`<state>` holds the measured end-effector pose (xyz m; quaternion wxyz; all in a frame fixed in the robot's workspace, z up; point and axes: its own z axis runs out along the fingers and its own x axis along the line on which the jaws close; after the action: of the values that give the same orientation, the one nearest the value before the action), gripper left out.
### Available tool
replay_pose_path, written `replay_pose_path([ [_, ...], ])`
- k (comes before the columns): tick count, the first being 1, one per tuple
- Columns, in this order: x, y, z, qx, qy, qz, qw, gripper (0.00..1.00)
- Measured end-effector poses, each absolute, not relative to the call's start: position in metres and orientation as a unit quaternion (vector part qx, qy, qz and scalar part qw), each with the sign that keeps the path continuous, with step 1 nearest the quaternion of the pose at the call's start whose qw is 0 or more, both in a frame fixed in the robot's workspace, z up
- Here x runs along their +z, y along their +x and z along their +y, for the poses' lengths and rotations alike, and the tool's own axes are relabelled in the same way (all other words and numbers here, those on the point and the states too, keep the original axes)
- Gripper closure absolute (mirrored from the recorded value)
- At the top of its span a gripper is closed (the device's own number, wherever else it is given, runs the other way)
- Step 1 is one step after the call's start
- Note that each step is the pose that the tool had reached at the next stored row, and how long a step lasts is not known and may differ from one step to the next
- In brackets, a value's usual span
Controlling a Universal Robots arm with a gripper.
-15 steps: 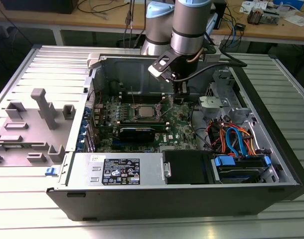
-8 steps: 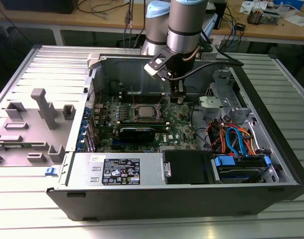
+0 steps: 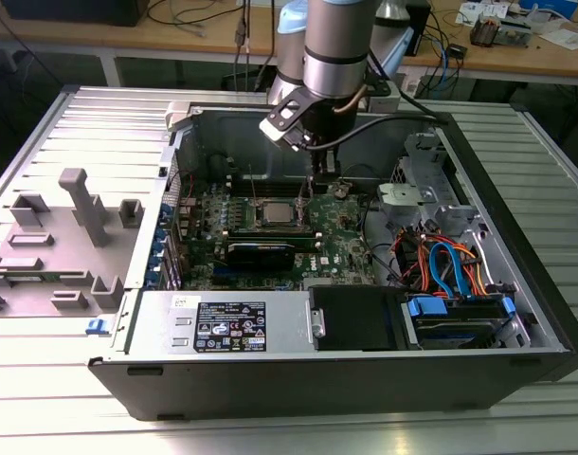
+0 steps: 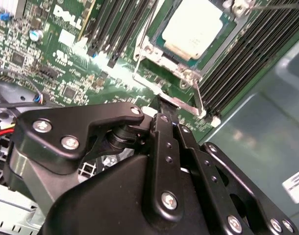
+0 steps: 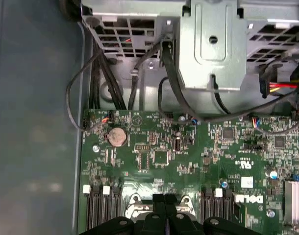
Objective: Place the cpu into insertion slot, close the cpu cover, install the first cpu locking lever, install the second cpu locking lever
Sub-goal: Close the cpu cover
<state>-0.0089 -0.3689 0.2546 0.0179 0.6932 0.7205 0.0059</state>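
Note:
The cpu, a square chip with a silver top, lies in the insertion slot on the green motherboard. The cpu cover stands open beside it as a silver frame. One thin wire lever runs along one side of the socket. A second lever stands up at the socket's far side, away from my fingertips. My gripper hangs just beside the socket, at its edge toward the exterior view's right. Its black fingers are pressed together, shut, with nothing seen between them.
Long black memory slots flank the socket on both sides. A metal drive cage with black cables stands beyond the board. The power supply lies along the case's front. A grey fixture sits outside the case at the exterior view's left.

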Motion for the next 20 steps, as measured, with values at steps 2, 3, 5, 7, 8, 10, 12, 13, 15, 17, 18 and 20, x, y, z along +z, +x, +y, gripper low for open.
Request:
replay_pose_path([
  [2,0.255,-0.012,-0.369,0.006,0.693,0.721,0.018,0.89],
  [3,0.255,-0.014,-0.369,0.006,0.693,0.720,0.018,0.89],
  [5,0.254,-0.016,-0.369,0.006,0.693,0.721,0.018,0.89],
  [7,0.254,-0.018,-0.369,0.006,0.693,0.721,0.018,0.89],
  [8,0.254,-0.019,-0.369,0.006,0.693,0.721,0.018,0.89],
  [10,0.253,-0.022,-0.369,0.006,0.693,0.721,0.018,0.89],
  [12,0.253,-0.026,-0.369,0.006,0.693,0.721,0.018,0.89],
  [13,0.252,-0.030,-0.369,0.006,0.693,0.721,0.018,0.89],
  [15,0.247,-0.041,-0.369,0.006,0.693,0.720,0.018,0.89],
  [17,0.243,-0.049,-0.369,0.006,0.693,0.721,0.018,0.89],
  [18,0.241,-0.052,-0.369,0.006,0.693,0.720,0.018,0.89],
  [20,0.238,-0.060,-0.369,0.006,0.693,0.721,0.018,0.89],
])
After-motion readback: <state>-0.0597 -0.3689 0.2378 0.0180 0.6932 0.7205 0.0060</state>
